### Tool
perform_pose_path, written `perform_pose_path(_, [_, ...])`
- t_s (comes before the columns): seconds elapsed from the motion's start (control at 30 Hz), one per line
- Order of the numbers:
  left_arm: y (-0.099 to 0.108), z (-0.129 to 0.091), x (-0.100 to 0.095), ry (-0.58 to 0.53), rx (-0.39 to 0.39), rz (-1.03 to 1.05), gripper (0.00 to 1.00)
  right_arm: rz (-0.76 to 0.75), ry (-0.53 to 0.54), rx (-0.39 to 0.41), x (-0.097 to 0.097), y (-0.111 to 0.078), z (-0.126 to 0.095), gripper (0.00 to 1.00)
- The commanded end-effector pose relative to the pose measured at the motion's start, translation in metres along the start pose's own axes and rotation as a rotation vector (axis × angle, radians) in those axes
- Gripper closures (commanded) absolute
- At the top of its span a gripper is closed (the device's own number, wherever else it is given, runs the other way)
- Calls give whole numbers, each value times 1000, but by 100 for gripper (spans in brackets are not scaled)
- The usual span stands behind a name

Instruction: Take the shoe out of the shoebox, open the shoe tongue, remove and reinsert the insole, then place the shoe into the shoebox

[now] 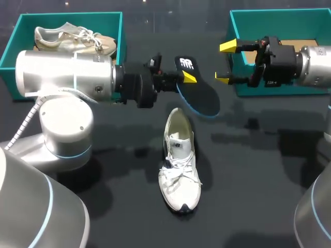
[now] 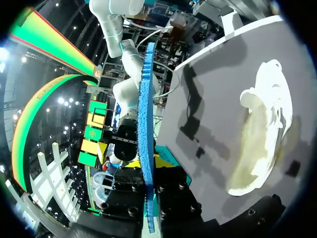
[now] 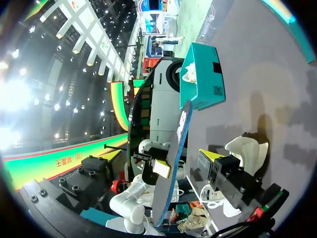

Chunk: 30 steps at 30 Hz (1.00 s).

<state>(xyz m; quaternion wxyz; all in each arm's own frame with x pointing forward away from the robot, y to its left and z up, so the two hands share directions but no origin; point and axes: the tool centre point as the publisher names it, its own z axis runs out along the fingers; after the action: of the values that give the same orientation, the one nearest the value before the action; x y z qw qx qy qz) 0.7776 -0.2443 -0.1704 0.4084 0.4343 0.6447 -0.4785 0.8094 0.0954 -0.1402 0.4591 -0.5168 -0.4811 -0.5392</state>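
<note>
Now: left pincer (image 1: 187, 76) clamped on insole (image 1: 202, 99), mid-air | right pincer (image 1: 225, 63) open, to its right | shoe (image 1: 179, 170) near, on worktop (image 1: 248, 181)

The left arm (image 1: 62, 77) is built of glossy silver-white cylinders edged with thin light-blue rings, with a braided grey cable (image 1: 23, 126) beside its base. The right arm (image 1: 315, 59) matches. Both the left gripper (image 1: 186, 77) and right gripper (image 1: 226, 62) are black, bolt-studded behind the fingers and yellow-tipped. The right one carries a small red part.
</note>
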Motion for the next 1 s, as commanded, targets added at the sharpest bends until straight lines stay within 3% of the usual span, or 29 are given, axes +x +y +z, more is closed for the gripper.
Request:
perform_pose_path(0.03, [6,-13,-10,57,30,-156,100,1,-4,-1,0,-1,0,0])
perform_pose_path(0.33, [21,-39,-28,65,79,-633,100,1,-4,-1,0,-1,0,0])
perform_pose_path(0.7, [21,-39,-28,65,79,-633,100,1,-4,-1,0,-1,0,0])
perform_pose_path(1.0, [8,-37,-25,91,205,-1319,100,1,-4,-1,0,-1,0,0])
